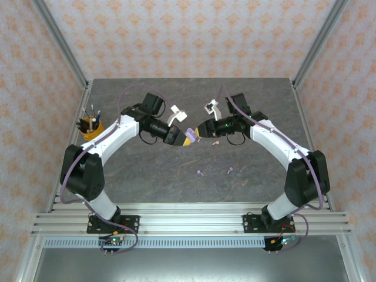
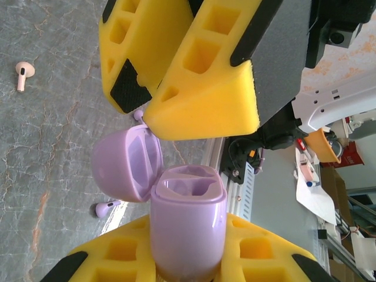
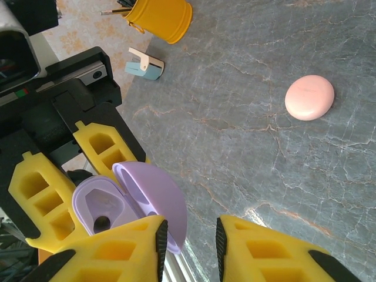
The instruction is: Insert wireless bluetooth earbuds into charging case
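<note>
**Three earbuds loose on table, lilac case held open**

One lilac earbud and a second lilac earbud lie apart from each other on the grey table, between its centre and its near edge. A pink earbud lies nearer the centre, just beside the right arm's wrist. All three are flat on the table, outside the cases.

The lilac charging case is off the surface over the table centre. Its lid is swung open to one side, and two recesses face the left wrist camera. The left gripper is clamped on the case body, with a yellow finger on each side.

The right gripper is tip to tip with it, jaws parted by a narrow gap and gripping nothing. The lid rim sits right at one fingertip, but I cannot tell whether they touch.

The pink case is closed and lies on the table, well apart from both grippers. A yellow cup with pens stands at the left edge, with a small blue-and-cream object near it.
</note>
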Controlling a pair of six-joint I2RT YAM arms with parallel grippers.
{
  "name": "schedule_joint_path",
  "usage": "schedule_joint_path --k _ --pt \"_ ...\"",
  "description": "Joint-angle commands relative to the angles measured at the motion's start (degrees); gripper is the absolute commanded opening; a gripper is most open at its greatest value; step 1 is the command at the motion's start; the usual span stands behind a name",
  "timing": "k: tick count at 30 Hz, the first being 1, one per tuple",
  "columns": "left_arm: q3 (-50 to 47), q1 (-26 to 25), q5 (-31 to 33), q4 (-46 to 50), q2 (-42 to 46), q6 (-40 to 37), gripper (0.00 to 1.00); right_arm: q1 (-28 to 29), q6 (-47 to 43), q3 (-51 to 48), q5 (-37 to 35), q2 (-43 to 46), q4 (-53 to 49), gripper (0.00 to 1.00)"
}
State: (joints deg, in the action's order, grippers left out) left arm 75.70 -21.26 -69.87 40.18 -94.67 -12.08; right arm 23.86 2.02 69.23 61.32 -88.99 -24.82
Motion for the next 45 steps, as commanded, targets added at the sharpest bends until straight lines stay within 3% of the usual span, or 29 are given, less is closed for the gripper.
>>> schedule_joint_path --k 1,12,19,24,31,45 --pt "3.5 0.2 -3.0 1.2 -1.4 -2.1 0.00 1.2 -1.8 -0.8 1.0 0.9 -0.6 0.31" --pt "7.4 0.2 -6.0 8.8 -4.2 -8.1 0.00 1.2 -2.1 -1.9 0.1 1.7 -0.4 0.27" --pt "10.7 0.2 -8.4 17.9 -7.0 -15.3 0.00 1.0 -2.3 -0.9 -0.2 0.7 -0.2 0.09" --pt "10.5 0.2 -7.4 17.8 -6.9 -15.1 0.01 1.1 -2.3 -0.2 -0.2 0.6 -0.4 0.00" --pt "10.4 0.2 -5.7 16.0 -6.7 -13.2 0.14 1.0 -2.7 0.9 -1.4 1.0 -1.7 0.00" --pt "13.3 0.2 -6.1 17.8 -7.5 -13.9 0.30 1.4 -5.3 1.4 -5.3 2.1 -5.2 0.00"
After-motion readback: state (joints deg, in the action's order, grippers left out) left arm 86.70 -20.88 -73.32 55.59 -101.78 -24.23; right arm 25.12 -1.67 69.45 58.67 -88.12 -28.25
